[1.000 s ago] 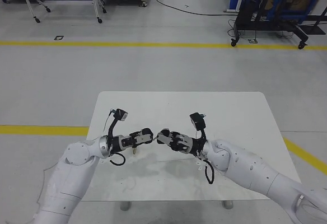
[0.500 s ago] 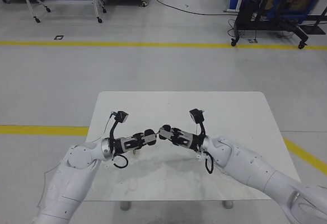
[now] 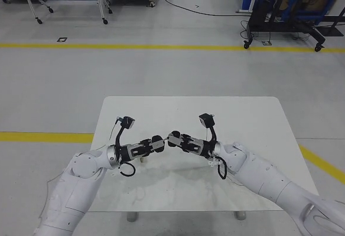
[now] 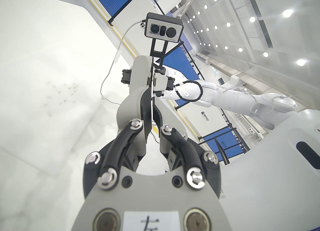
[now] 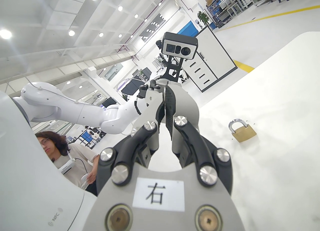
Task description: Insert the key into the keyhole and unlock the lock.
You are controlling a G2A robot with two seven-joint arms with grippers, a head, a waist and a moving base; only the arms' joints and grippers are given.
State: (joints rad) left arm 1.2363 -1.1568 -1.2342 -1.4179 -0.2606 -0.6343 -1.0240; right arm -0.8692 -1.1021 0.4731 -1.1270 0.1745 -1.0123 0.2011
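Above the middle of the white table [image 3: 243,118], my left gripper [image 3: 159,141] and right gripper [image 3: 171,139] meet tip to tip. In the left wrist view, the left gripper [image 4: 151,87] is shut on a thin metal strip seen edge-on, the key [image 4: 151,107]. The right gripper [image 5: 165,94] has its pads pressed together; whether they also touch the key I cannot tell. A brass padlock [image 5: 243,134] with a silver shackle lies flat on the table, off to one side of the right gripper and apart from both grippers.
Both forearms reach over the near half of the table. A black cable [image 3: 220,177] loops under the right wrist. Bare tabletop lies toward the far edge [image 3: 190,98] and the right side.
The two grippers have closed the small gap between them and now meet tip to tip. The right gripper shifted slightly toward the far edge of the table.
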